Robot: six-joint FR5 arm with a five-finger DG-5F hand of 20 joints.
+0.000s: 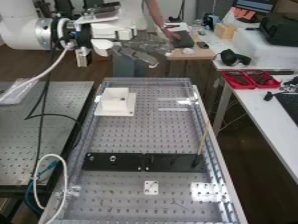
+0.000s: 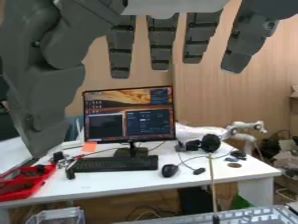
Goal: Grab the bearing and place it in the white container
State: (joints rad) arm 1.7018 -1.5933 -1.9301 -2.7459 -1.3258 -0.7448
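The hand is high up at the far end of the bench in the high view, beyond the white container and above it. Its fingers are straight, with nothing held between them. In the wrist view the hand has its fingers extended and apart, the thumb standing off from them. The white container sits on a white plate at the bench's far left. On the black bar stand the smaller nut and the larger nut.
A thin wooden stick rises from the bar's right end. A small white plate lies nearer than the bar. Cables hang along the bench's left side. To the right, a white table carries red trays and a keyboard.
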